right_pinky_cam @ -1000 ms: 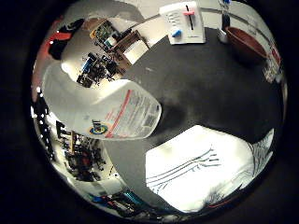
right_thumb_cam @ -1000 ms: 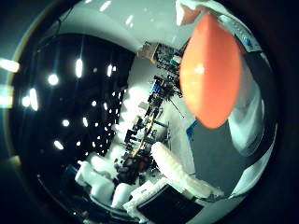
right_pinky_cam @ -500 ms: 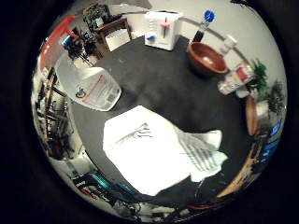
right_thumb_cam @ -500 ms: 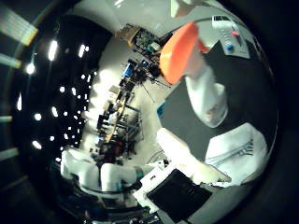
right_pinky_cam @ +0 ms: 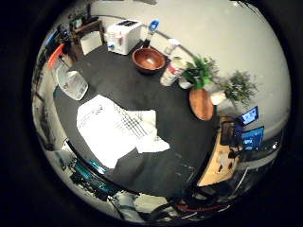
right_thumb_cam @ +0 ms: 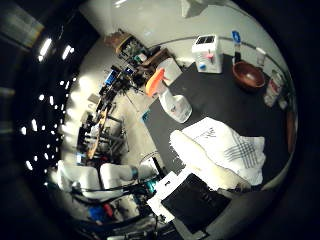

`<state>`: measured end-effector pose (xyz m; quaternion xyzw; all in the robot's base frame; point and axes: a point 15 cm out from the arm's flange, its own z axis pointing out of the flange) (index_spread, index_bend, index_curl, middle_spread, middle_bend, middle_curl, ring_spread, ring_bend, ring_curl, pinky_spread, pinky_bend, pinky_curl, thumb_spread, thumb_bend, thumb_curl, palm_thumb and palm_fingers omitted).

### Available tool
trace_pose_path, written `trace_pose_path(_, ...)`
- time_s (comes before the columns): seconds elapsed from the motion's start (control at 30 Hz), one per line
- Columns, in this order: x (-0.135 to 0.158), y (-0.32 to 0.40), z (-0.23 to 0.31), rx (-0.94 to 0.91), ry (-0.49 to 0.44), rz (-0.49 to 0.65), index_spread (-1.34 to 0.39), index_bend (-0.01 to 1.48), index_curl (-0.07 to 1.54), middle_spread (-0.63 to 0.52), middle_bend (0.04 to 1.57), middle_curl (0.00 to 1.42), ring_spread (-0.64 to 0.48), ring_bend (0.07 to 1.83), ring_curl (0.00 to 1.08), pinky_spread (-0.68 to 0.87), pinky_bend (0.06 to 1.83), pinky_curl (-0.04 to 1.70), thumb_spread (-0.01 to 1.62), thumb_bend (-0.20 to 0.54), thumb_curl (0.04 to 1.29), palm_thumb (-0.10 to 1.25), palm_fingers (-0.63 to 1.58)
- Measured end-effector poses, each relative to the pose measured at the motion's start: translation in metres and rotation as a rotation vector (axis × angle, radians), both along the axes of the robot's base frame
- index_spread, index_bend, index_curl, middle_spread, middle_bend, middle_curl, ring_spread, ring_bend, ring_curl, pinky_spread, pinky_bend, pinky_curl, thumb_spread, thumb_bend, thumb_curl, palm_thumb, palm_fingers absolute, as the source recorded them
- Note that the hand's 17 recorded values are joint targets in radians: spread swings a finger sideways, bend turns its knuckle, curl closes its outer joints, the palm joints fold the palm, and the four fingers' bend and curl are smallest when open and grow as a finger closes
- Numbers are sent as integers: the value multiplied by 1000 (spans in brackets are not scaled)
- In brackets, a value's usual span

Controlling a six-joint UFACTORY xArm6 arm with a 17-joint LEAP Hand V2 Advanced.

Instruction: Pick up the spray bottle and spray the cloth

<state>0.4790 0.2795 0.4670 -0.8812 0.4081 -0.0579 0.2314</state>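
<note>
The hand (right_thumb_cam: 210,165) is showing only as a pale finger and dark body at the edge of the thumb-side view, hanging well above the table (right_pinky_cam: 142,94) and holding nothing; whether its fingers are curled I cannot tell. Below it the white cloth (right_pinky_cam: 116,130) is lying rumpled (dark stripes crossing it) on the black tabletop. The spray bottle (right_thumb_cam: 172,102), with its orange trigger head, is standing near the table's edge just beside the cloth. Farther off, a white toaster (right_pinky_cam: 124,35), a brown bowl (right_pinky_cam: 148,59) and potted plants (right_pinky_cam: 203,73) are sitting along the far side

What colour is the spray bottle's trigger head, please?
Orange, on the translucent plastic spray bottle; clearest in the thumb side palm view.
</note>
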Motion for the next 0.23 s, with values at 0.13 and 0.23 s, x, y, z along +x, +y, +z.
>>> trace_pose_path(0.13,-5,-25,-11,-68,-11,-55,-489,271,370,-54,168,257,282,196,204,656,607,187,974,-27,494,604,296)
trace_pose_path(0.23,-9,-33,-17,-89,-6,-73,-494,272,371,-42,171,254,284,195,206,657,607,191,975,-27,495,604,296)
